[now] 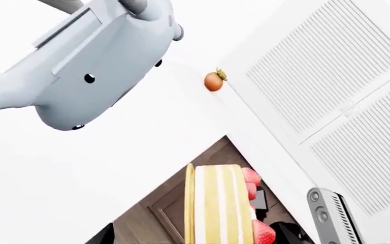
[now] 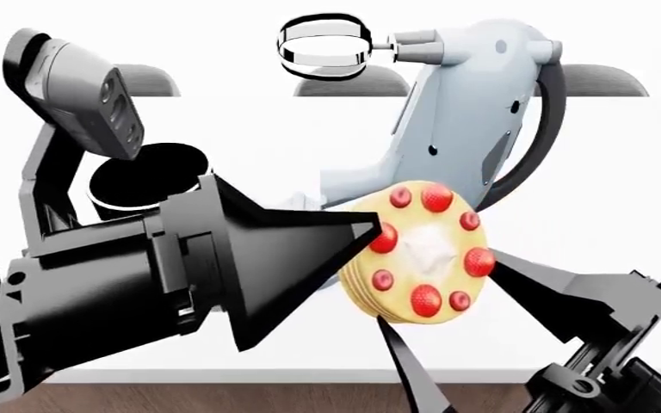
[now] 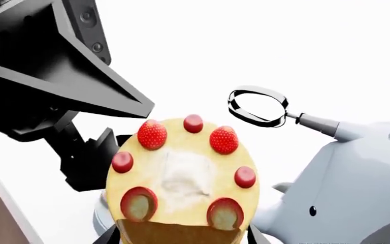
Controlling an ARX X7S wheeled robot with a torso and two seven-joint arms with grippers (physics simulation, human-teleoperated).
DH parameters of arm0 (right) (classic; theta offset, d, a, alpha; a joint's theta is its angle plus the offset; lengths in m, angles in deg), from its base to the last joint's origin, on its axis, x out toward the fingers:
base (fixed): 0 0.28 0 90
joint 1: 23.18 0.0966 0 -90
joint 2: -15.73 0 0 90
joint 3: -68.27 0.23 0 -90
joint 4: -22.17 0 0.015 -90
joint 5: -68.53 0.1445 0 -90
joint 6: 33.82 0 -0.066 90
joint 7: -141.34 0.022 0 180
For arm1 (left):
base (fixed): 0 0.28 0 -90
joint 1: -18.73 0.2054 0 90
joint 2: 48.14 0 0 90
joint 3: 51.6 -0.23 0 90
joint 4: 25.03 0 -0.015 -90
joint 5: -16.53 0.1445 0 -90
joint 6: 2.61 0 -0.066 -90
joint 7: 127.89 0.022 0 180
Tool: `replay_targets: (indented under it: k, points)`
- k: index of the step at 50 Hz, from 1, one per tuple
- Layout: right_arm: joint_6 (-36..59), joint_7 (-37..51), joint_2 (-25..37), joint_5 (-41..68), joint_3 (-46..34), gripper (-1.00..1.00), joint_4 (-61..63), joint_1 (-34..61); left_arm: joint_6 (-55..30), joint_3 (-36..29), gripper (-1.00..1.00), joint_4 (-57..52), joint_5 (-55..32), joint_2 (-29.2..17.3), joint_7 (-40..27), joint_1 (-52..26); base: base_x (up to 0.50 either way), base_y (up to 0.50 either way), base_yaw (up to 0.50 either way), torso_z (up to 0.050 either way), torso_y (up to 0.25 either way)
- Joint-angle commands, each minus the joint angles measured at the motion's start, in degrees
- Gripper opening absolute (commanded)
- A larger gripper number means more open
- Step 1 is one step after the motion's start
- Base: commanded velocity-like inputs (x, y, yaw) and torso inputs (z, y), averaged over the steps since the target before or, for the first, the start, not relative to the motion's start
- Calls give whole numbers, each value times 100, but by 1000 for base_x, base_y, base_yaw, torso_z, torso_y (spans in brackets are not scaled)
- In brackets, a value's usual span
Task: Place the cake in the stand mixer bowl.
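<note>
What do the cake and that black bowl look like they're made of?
The cake looks like soft pale-yellow sponge in layers, matte, with white icing and glossy red strawberries. The stand mixer bowl appears to be smooth glossy black, perhaps plastic or coated metal; the render leaves that open.

White louvered cabinet doors (image 1: 344,86) (slatted) above brown wood floor (image 2: 193,397).

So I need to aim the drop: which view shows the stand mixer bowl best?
The head view: the stand mixer bowl shows its dark opening and white rim behind the left arm, partly hidden. Neither wrist view clearly shows it; both mostly show the cake.
</note>
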Motion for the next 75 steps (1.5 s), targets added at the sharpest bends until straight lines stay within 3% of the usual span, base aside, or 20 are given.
replay_targets:
  k: [1,9,24,32,33,47,52,53,57,65,69,75]
  points:
    - [-2,97,-37,183,42,-100,5,98,-171,-237,100,149,148,135,89,-23,0,0,0,0,0]
    - [-2,165,-69,77,-203,-100,6,157,-42,-438,100,14,215,413,79,-61,0,0,0,1,0]
    - [-2,364,-57,264,-266,-100,6,191,-130,-626,100,139,235,499,157,-216,0,0,0,0,1]
    - [-2,551,-60,555,-184,-100,6,235,-256,-617,100,427,745,559,279,-188,0,0,0,0,0]
    - [-2,571,-55,623,-136,-100,6,232,-324,-641,-100,455,769,536,298,-200,0,0,0,0,0]
    - [-2,614,-81,716,-119,-100,5,265,-359,-513,-100,357,1224,408,286,-169,0,0,0,1,1]
    - [-3,124,-110,422,34,-100,5,71,-339,-298,-100,340,1573,345,363,-81,0,0,0,0,0]
    - [-2,58,20,206,-149,100,6,58,-339,-244,-100,350,1668,322,381,-65,0,0,0,0,10]
    - [-3,-969,-9,-593,388,100,5,-207,-276,-83,-100,354,1828,250,395,-79,0,0,0,0,0]
    - [-1,-1367,123,-1066,427,100,6,-275,-118,147,-100,316,1994,152,362,-74,0,0,0,0,0]
    - [-1,-1629,212,-1566,396,100,6,-328,107,282,-100,66,1690,29,127,-209,0,0,0,0,0]
    - [-3,-3150,169,-3412,588,100,6,-660,671,557,-100,-647,933,-404,-573,-464,0,0,0,0,2]
